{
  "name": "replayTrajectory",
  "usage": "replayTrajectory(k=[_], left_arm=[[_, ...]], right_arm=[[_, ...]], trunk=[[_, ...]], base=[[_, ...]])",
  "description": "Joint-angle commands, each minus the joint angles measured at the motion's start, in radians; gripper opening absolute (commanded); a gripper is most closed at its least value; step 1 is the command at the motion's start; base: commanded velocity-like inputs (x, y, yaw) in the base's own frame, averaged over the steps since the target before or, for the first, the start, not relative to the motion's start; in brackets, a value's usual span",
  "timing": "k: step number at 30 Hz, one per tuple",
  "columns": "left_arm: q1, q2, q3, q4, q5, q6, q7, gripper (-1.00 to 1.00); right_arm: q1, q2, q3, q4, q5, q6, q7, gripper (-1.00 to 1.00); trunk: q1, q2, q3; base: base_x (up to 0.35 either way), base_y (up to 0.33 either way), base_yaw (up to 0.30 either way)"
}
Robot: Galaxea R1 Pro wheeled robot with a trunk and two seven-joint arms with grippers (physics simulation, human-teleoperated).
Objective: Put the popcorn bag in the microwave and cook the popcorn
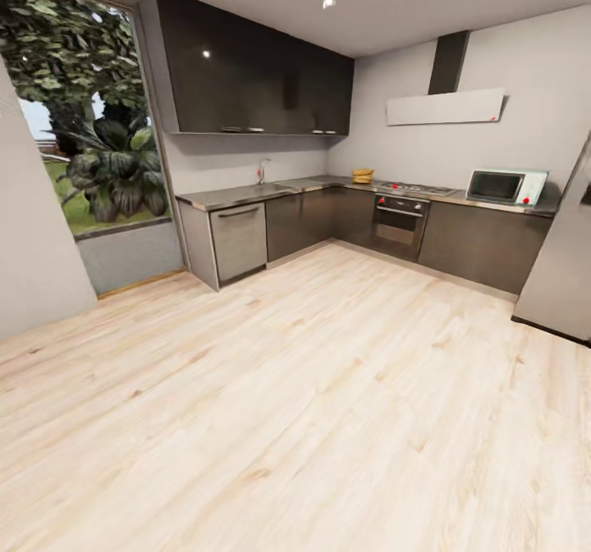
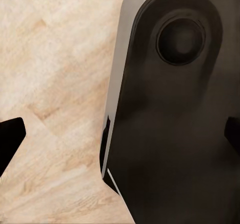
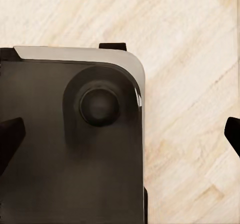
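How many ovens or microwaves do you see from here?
2: the microwave on the countertop at right, and a built-in oven under the hob.

The head camera looks across the kitchen from afar. Both wrist cameras face down, close over the robot's dark base [image 2: 175,134] and wood floor [image 3: 190,59]
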Motion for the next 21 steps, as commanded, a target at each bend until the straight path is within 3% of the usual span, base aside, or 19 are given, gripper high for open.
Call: replayTrajectory(k=[1, 21], left_arm=[[0.0, 0.0, 0.006, 0.0, 0.0, 0.0, 0.0, 1.0], [0.0, 0.0, 0.006, 0.0, 0.0, 0.0, 0.0, 1.0]], right_arm=[[-0.001, 0.0, -0.003, 0.001, 0.0, -0.003, 0.001, 1.0], [-0.001, 0.0, -0.003, 0.001, 0.0, -0.003, 0.001, 1.0]], trunk=[[0.001, 0.0, -0.001], [0.001, 0.0, -0.001]], base=[[0.336, 0.0, -0.28], [0.336, 0.0, -0.28]])
